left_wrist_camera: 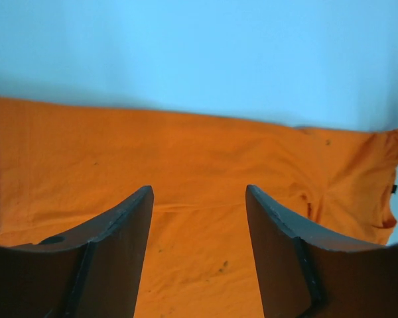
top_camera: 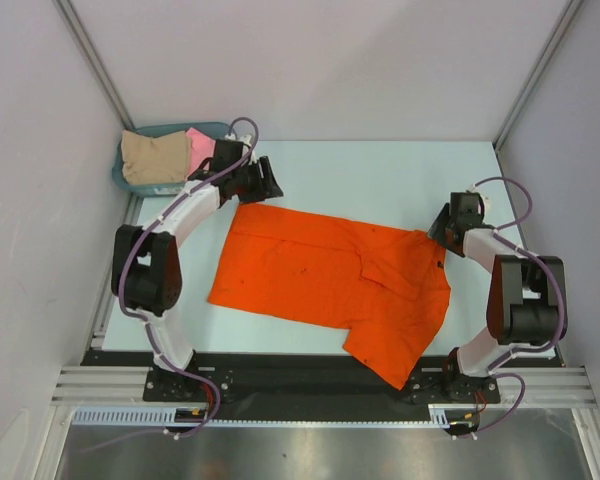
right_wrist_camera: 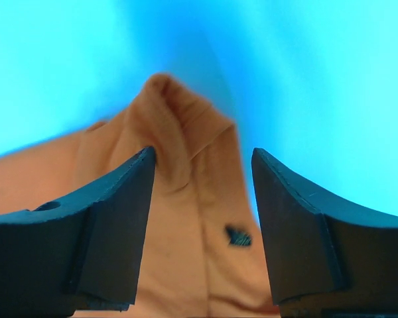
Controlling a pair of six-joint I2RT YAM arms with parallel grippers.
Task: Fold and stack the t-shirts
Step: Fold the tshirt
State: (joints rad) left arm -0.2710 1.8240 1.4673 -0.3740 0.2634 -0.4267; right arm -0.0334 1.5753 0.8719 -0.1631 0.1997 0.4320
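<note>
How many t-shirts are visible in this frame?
3. The orange shirt is spread on the table; beige shirt and pink shirt in the basket, far left. More may hide beneath them.

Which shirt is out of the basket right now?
The orange t-shirt, spread open on the table. The beige t-shirt and pink t-shirt sit bunched in the teal basket at the far left corner.

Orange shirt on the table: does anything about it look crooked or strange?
Yes. The orange t-shirt lies slanted across the table, not square to its edges. Its near sleeve overlaps the front rail, and the collar end is bunched up beside the right gripper. Small dark specks dot the cloth.
</note>
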